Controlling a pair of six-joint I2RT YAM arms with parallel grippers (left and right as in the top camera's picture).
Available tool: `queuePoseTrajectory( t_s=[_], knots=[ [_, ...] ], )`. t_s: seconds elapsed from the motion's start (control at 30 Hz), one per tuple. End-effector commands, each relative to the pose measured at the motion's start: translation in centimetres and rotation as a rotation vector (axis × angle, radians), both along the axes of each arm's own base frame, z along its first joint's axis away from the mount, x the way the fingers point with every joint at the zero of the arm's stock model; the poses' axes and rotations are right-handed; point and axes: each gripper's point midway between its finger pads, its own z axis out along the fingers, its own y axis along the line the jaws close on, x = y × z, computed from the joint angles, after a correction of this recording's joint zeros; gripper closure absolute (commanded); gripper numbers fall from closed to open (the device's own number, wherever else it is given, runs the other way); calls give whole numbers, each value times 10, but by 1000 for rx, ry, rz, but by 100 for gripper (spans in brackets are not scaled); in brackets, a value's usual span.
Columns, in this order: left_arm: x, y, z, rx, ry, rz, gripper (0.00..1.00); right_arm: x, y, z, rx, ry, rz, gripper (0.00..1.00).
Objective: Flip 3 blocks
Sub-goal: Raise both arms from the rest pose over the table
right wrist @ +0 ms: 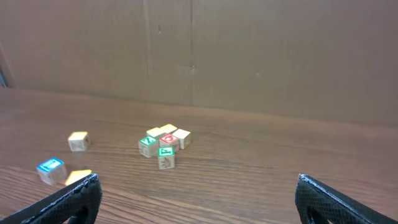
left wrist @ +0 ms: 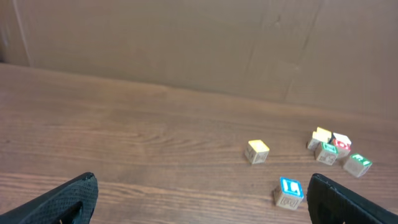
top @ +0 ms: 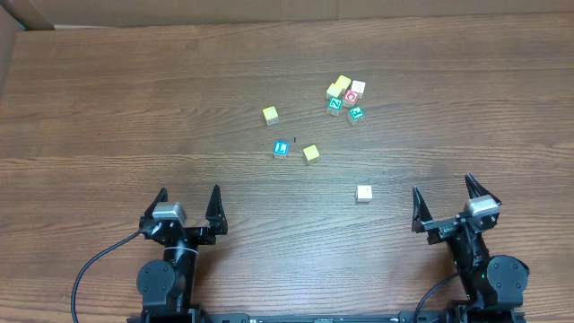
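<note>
Blue block sits mid-worktop, face up, with the pale block just beside it on the right, the two not touching. The cream block lies alone, nearer the right arm and well apart from that pair. Further out, a brighter yellow cube stands by itself. Off to its right is a huddle of cubes, green-marked, red-marked and yellow, packed tight together. The worktop is brown wood grain, with a cardboard wall at the back. The left pincer hangs at the near edge, jaws spread wide, gripping nothing. The right pincer is likewise wide open and empty, with the cream block closest to it.
</note>
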Motion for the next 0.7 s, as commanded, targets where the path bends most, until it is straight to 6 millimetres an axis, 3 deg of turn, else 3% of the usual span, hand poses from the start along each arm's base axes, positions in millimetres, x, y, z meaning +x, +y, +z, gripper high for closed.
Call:
queuePoseTrajectory(
  t_s=[0.0, 0.13, 0.23, 0.47, 0.67],
  knots=[
    [0, -10, 7, -27, -30, -55, 0, 0, 1, -1, 115, 22, 6, 0],
    [-3, -20, 23, -80, -58, -108, 0, -1, 1, 4, 189, 30, 8, 0],
    [-10, -29, 49, -100, -90, -166, 0, -6, 5, 27, 247, 5, 37, 0],
    [-38, -32, 140, -103, -163, -178, 0, -20, 5, 91, 282, 8, 36, 0],
    [-50, -34, 219, -108, -125, -186, 0, -9, 5, 143, 286, 168, 17, 0]
  ],
)
